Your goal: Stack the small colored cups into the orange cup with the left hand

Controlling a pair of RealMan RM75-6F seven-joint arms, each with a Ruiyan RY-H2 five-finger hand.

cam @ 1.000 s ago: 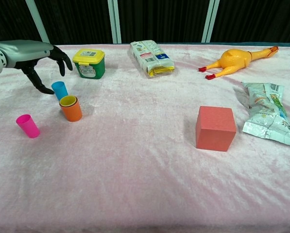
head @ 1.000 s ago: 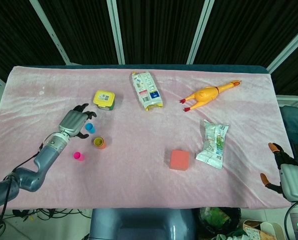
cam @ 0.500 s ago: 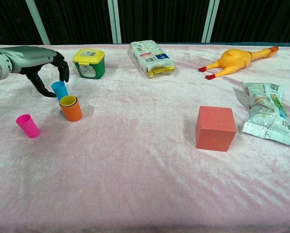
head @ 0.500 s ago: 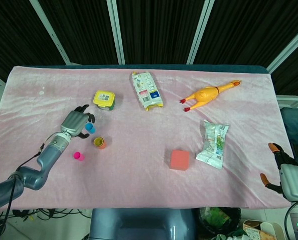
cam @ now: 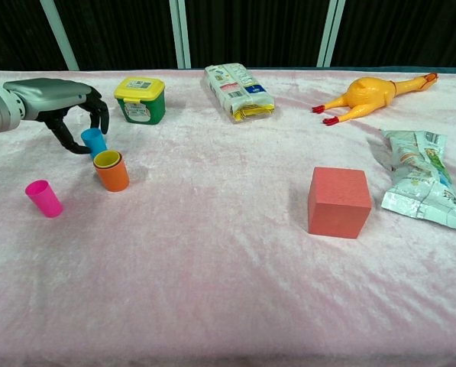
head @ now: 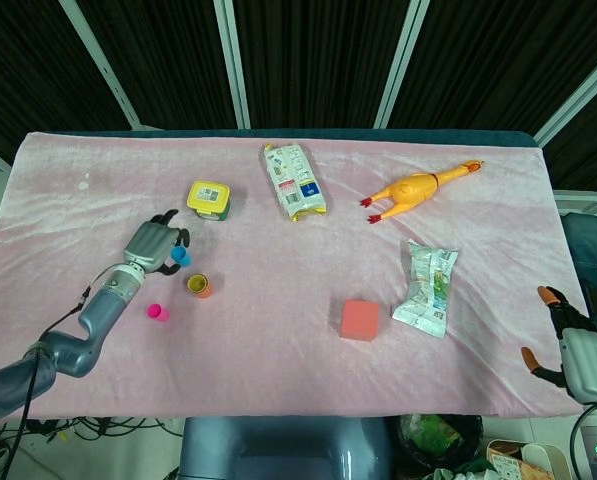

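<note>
1. Left robot hand [cam: 59, 103], grey shell with black fingers: arm cut off by the left edge in the chest view; contact between fingers and small blue plastic cup [cam: 94, 141] not determinable in either view.
2. Right robot hand [head: 568, 345], grey with orange-tipped dark fingers: cut by the right edge of the head view, outside the chest view; finger posture unclear.
3. Small yellow plastic cup [cam: 107, 159] nested in the orange plastic cup [cam: 113, 176]: only rim visible, body hidden.
4. Green tub with yellow lid [cam: 140, 99]: label text too small to read.
5. Crinkled white-green snack packet [cam: 422, 187]: right end close to the chest view's edge.
</note>
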